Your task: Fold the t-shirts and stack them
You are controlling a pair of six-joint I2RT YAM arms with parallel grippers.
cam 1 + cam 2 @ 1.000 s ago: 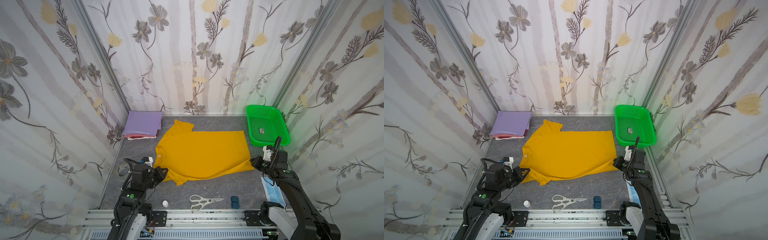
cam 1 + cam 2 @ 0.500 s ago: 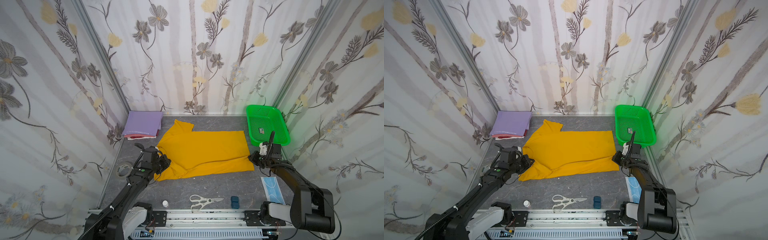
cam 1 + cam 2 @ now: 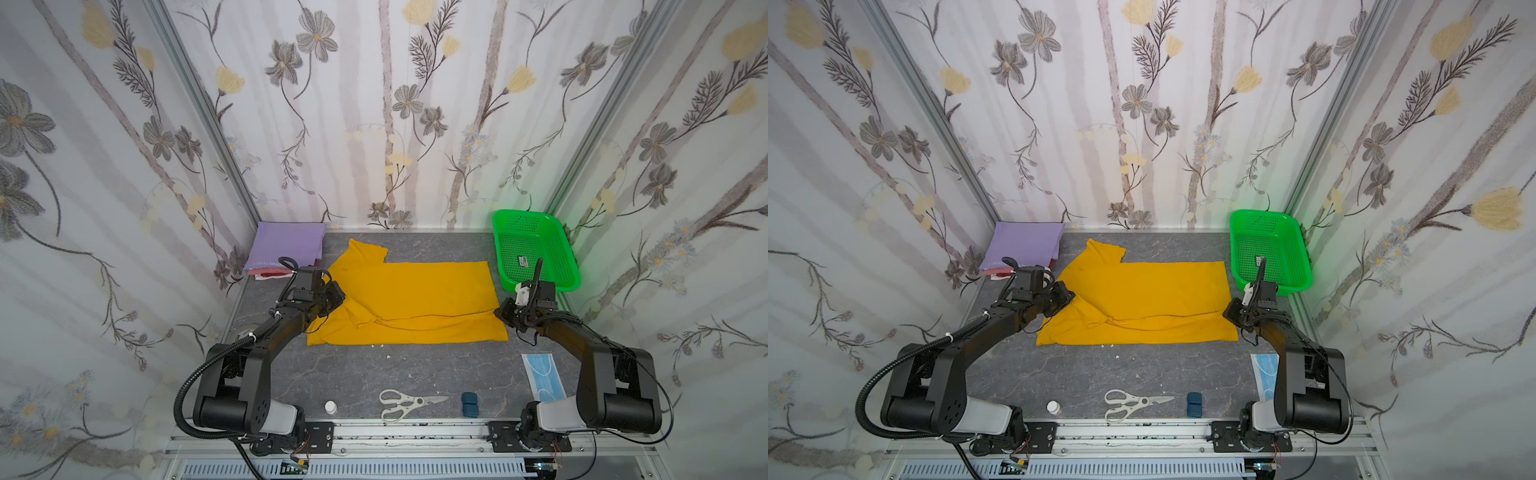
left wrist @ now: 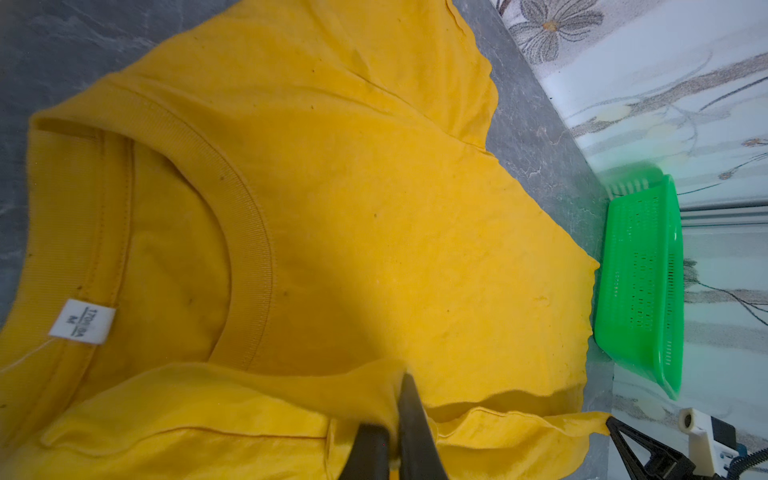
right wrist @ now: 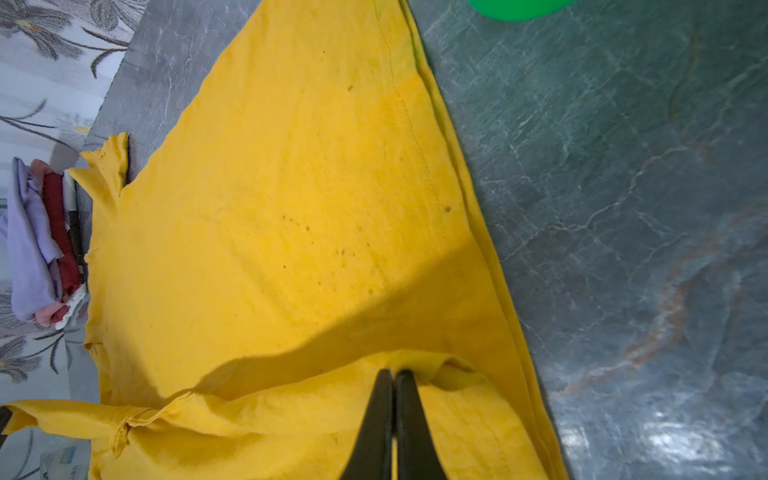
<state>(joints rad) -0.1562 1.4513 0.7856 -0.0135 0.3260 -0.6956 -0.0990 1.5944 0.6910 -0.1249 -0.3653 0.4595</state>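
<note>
Mustard-yellow t-shirt [image 3: 415, 291] lies spread across the middle of the table [image 3: 365, 374] in both top views, collar toward the left of the frame and hem toward the right. You have the left claw [image 4: 390, 419] pinched together on a gather of cloth at the shoulder end, near the collar. The right claw [image 5: 393, 384] is pinched together on cloth at the hem end. Both grips hold what was the shirt's lower long edge in a top view, now carried up over the body. Judgement: holding both ends of one edge keeps it straight, so the strip can be laid over the body as a lengthwise fold. That fold looks begun, not finished. Folded shirts [image 3: 286, 245], lavender on top with red and white beneath, are stacked at the upper left of the table, near the yellow sleeve. Green basket [image 3: 521, 213] at the upper right holds one small dark item [image 3: 523, 262], too small to identify; no shirt is in it.
</note>
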